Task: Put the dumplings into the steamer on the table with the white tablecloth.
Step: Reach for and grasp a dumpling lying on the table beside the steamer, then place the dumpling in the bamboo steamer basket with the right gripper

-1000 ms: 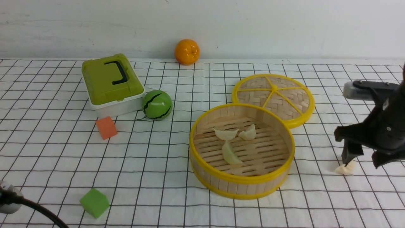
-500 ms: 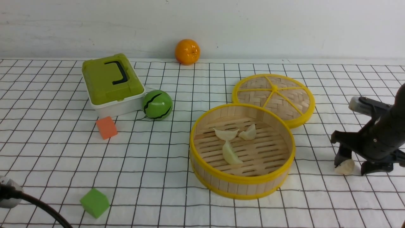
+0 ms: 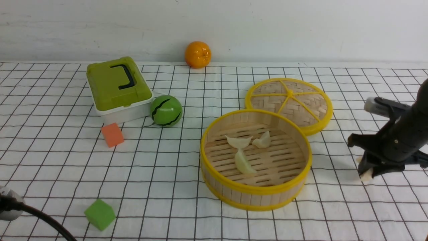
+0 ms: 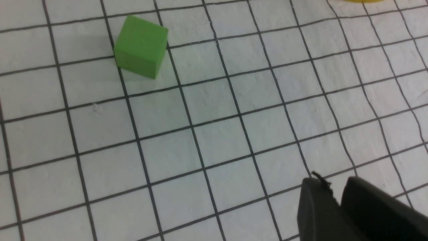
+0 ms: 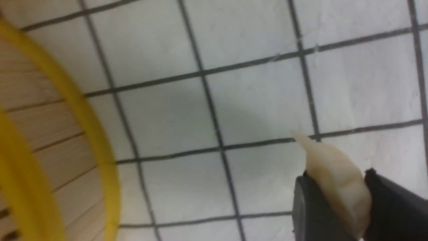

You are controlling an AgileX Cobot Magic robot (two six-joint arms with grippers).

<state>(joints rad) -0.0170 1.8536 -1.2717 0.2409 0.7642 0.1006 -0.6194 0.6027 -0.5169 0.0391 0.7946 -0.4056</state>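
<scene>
Three dumplings (image 3: 243, 163) lie on the slatted floor of the round yellow-rimmed steamer (image 3: 255, 197), right of centre on the table's white tablecloth (image 3: 167, 174). To the steamer's right, my right gripper (image 3: 367, 174) is down at the cloth, shut on a fourth dumpling (image 3: 366, 175). The right wrist view shows this dumpling (image 5: 321, 157) pinched between the two black fingers (image 5: 307, 201), its pointed end sticking out, and the steamer wall (image 5: 50, 134) close by. In the left wrist view my left gripper (image 4: 332, 182) hovers over bare cloth, fingers nearly together and holding nothing.
The steamer's flat woven lid (image 3: 289, 100) lies just behind it. A green box (image 3: 117, 87) with a black handle, a green ball (image 3: 166, 110), an orange (image 3: 198, 54) by the wall and an orange cube (image 3: 112, 135) stand on the left. A green cube (image 3: 99, 214) sits near the front left.
My right gripper came down around the dumpling on the cloth and closed on it. The left arm and everything else stayed put.
</scene>
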